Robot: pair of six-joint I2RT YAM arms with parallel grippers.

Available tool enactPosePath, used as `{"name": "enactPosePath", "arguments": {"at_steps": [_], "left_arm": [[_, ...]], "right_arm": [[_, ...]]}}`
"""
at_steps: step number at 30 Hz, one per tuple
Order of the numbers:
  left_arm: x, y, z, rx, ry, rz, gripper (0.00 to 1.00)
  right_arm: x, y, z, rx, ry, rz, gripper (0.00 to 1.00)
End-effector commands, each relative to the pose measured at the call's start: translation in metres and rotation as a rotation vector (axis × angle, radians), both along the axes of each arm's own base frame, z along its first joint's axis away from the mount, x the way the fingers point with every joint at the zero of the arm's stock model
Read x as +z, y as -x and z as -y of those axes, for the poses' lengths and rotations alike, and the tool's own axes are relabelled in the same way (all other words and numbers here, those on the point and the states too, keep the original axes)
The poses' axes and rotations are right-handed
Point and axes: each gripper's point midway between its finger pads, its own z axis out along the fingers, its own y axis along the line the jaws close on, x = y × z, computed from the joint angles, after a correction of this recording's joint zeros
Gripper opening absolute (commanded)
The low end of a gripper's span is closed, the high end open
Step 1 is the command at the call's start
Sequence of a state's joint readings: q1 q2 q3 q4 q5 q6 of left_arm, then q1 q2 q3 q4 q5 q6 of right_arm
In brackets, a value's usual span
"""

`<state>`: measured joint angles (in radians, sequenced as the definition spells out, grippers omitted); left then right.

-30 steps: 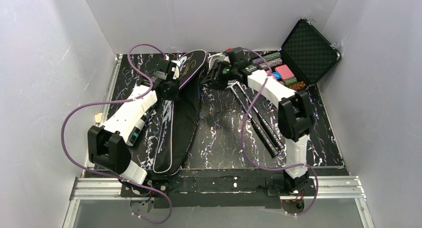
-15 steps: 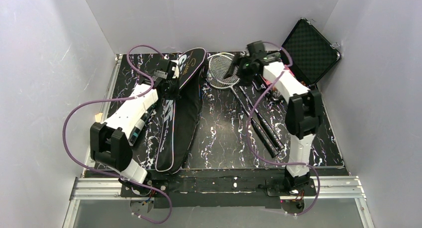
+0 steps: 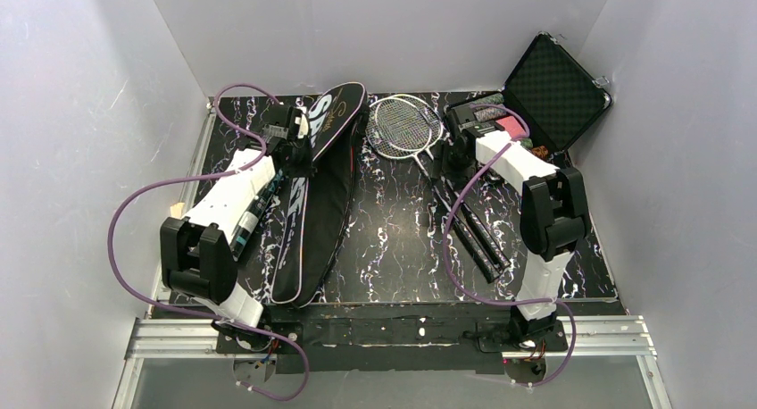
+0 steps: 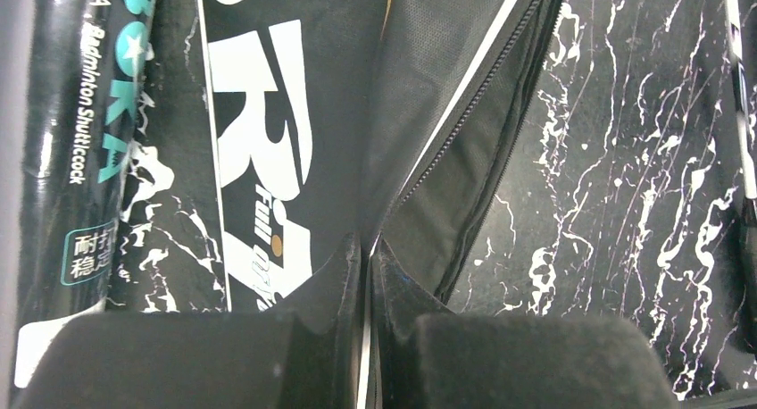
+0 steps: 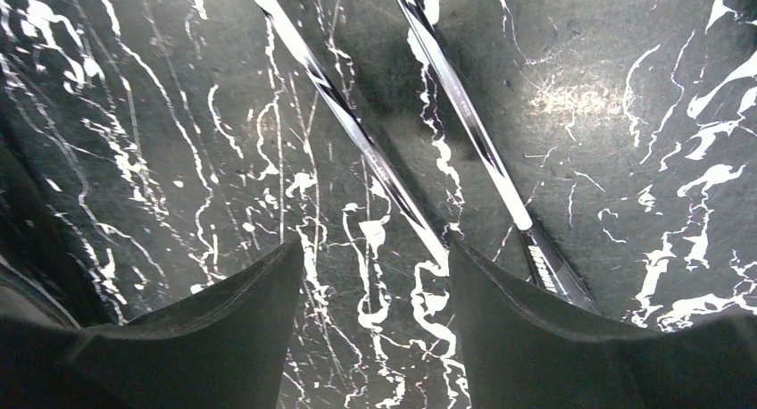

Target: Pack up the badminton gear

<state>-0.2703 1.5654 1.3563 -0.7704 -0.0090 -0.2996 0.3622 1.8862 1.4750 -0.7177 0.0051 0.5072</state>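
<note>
The long black racket bag [image 3: 326, 190] lettered "SPORT" lies lengthwise on the left of the mat. My left gripper [image 3: 295, 150] is shut on the bag's zipper-edged flap [image 4: 446, 159] and its white piping, jaws pressed together [image 4: 368, 253]. The black teal-printed tube [image 4: 76, 159] lies just left of the bag, under the left arm [image 3: 251, 220]. Two white-strung rackets [image 3: 406, 126] lie overlapped at the back centre, handles [image 3: 478, 235] toward the front. My right gripper [image 3: 455, 152] is open and empty over their thin shafts [image 5: 357, 141], jaws apart [image 5: 375, 262]. No shuttlecocks show.
The open black hard case [image 3: 546, 92] of coloured poker chips [image 3: 509, 130] stands at the back right, just behind the right arm. Grey walls enclose the black marbled mat [image 3: 393, 239] on three sides. Purple cables loop from both arms.
My right gripper has moved from over the racket heads to the right and down onto the shafts, uncovering the heads. My left gripper has pulled the bag's flap slightly leftward.
</note>
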Motion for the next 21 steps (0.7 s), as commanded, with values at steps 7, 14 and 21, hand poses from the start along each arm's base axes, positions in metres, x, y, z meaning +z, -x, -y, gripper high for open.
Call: {"name": "enactPosePath", "arguments": {"at_steps": [7, 14, 21], "left_arm": [[0.016, 0.009, 0.012, -0.054, 0.073, 0.037, 0.00], [0.024, 0.012, 0.013, -0.065, 0.082, 0.057, 0.00], [0.024, 0.016, 0.015, -0.081, 0.094, 0.051, 0.00]], "right_arm": [[-0.012, 0.001, -0.001, 0.065, 0.067, 0.018, 0.68], [-0.029, 0.002, -0.003, 0.087, 0.093, -0.016, 0.68], [-0.045, 0.003, -0.009, 0.100, 0.107, -0.048, 0.63]]}}
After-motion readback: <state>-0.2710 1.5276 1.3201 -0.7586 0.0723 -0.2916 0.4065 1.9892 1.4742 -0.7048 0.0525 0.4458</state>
